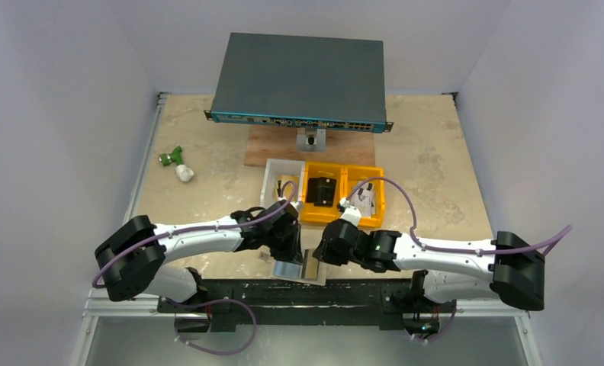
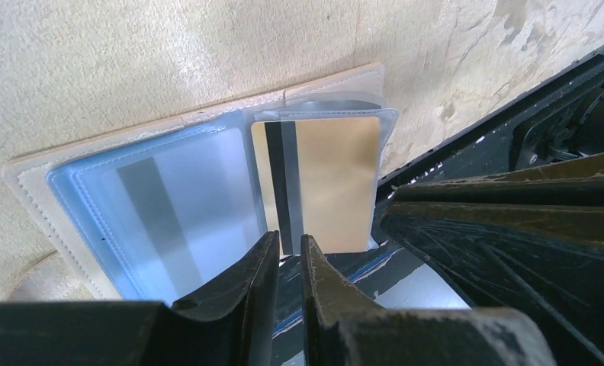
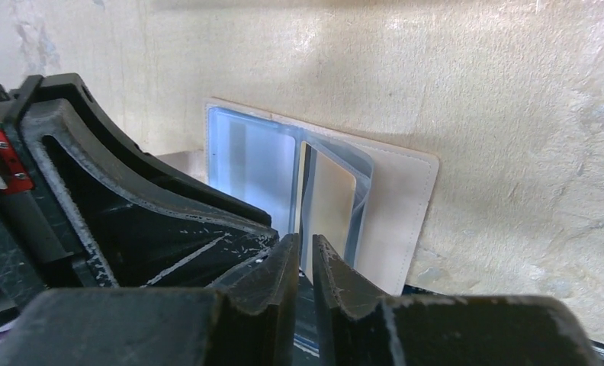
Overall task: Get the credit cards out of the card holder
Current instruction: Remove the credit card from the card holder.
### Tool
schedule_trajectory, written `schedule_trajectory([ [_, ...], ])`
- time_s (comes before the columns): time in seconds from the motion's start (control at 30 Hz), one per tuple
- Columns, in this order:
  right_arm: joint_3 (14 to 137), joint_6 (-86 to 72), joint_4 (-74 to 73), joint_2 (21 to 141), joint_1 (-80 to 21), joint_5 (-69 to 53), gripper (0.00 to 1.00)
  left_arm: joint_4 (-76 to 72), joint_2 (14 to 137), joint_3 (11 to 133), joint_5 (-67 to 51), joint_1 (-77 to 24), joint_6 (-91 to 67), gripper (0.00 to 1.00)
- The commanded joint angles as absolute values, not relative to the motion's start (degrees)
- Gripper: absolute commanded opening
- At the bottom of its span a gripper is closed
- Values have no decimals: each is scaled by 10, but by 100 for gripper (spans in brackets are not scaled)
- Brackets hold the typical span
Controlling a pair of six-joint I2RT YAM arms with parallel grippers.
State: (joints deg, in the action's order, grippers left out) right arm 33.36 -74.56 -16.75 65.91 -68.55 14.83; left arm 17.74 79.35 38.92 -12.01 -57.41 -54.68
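Left wrist view: your left pincer (image 2: 287, 245) is pinched together on the gold card (image 2: 335, 183) inside its clear sleeve (image 2: 337, 104); the right pincer (image 3: 305, 252) is just over that sleeve. No card looks out yet. The card holder (image 1: 290, 270) lies open at the worktop's (image 1: 436, 168) near edge, striped card (image 2: 169, 213) untouched.

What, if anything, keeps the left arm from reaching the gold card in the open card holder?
Probably nothing, so yes: the card holder lies open and the gold card sits right at the left gripper, though inside a clear sleeve.
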Motion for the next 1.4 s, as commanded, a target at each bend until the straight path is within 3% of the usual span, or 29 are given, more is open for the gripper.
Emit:
schedule_trajectory([
  [0.0, 360, -733, -190, 682, -693, 177, 12, 184, 777, 399, -104, -573, -548, 16],
  [0.57, 298, -760, -141, 735, -694, 137, 2, 156, 810, 393, -139, -559, -534, 21],
  [0.93, 295, -752, -120, 767, -693, 121, 1, 137, 825, 382, -159, -553, -533, 23],
  [1.37, 287, -755, -112, 776, -694, 116, 0, 186, 762, 355, -127, -532, -526, 24],
])
